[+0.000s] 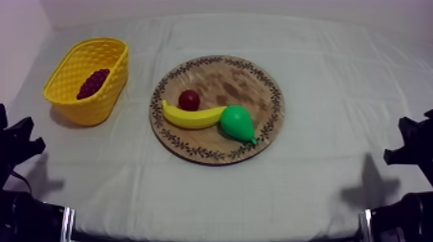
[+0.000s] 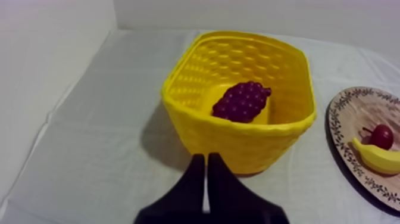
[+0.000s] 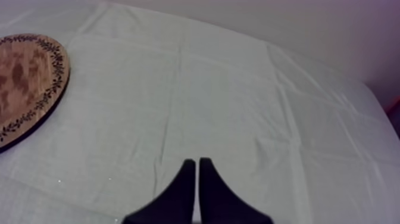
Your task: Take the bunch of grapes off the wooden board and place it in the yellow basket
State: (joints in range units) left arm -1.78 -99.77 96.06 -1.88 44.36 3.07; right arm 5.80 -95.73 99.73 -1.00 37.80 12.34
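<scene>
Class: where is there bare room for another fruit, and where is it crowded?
Free: cloth right of the wooden board, cloth in front of it, the board's far part. Crowded: its middle: banana, pear, small red fruit. The yellow basket holds the bunch of grapes.

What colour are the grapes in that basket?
The bunch of grapes is dark reddish purple; the left wrist view shows it best.

One yellow basket (image 1: 98, 103) was at upper left, one bunch of grapes (image 1: 93, 83) lay in it, one wooden board (image 1: 240, 80) sat mid-frame, bearing one banana (image 1: 190, 118), one pear (image 1: 236, 122), one small red fruit (image 1: 189, 100)
</scene>
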